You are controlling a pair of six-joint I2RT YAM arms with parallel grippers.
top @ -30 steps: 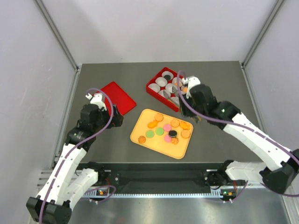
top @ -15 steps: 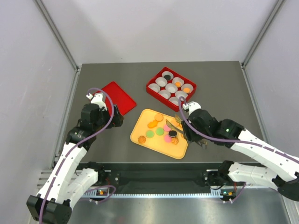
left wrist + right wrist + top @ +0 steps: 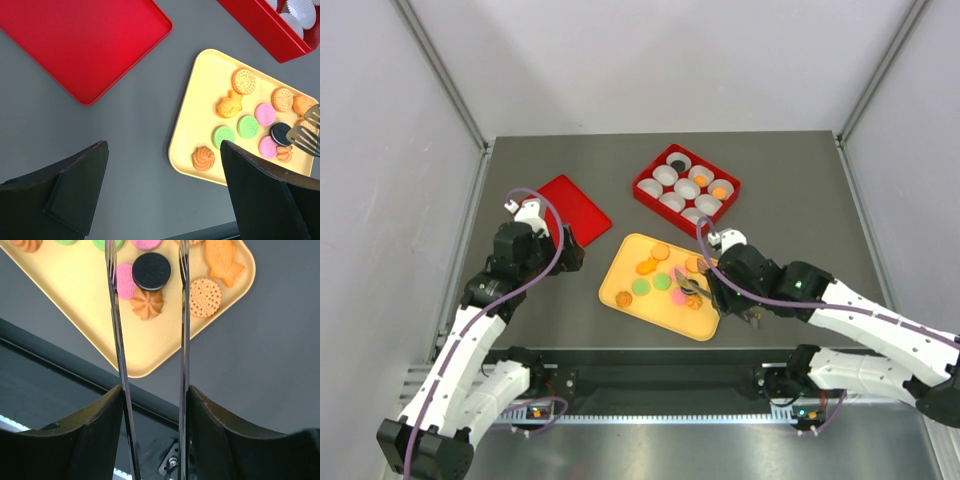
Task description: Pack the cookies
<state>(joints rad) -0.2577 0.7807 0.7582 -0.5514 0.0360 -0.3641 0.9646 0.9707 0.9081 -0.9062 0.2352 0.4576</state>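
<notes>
Your cookies (image 3: 665, 280) are nearly all lying loose on the yellow tray (image 3: 620, 287), in the near middle of the table (image 3: 800, 180): mostly orange, with a few green and pink ones and a single black cookie (image 3: 151, 271) towards the tray's right end. Right there is your right pincer (image 3: 154, 390), clamped on a pair of metal tongs (image 3: 182, 315). The two blades stand apart and reach out over the tray. In the wrist view the black cookie sits between them, with a pink cookie (image 3: 125, 282) touching it under the left blade and an orange swirl cookie (image 3: 147, 303) just beside it towards the tray's near edge. The blade tips run out of that view, so you cannot tell whether they touch anything. Beyond the tray's far right corner stands the red box (image 3: 645, 190) of white paper cups (image 3: 686, 188); one cup holds a black cookie and two hold orange ones. Over on the tray's left, your left pincer (image 3: 164, 145) hangs above bare table with its fingers spread wide and nothing between them. The flat red lid (image 3: 570, 207) lies just beyond it, off the tray's far left corner.
</notes>
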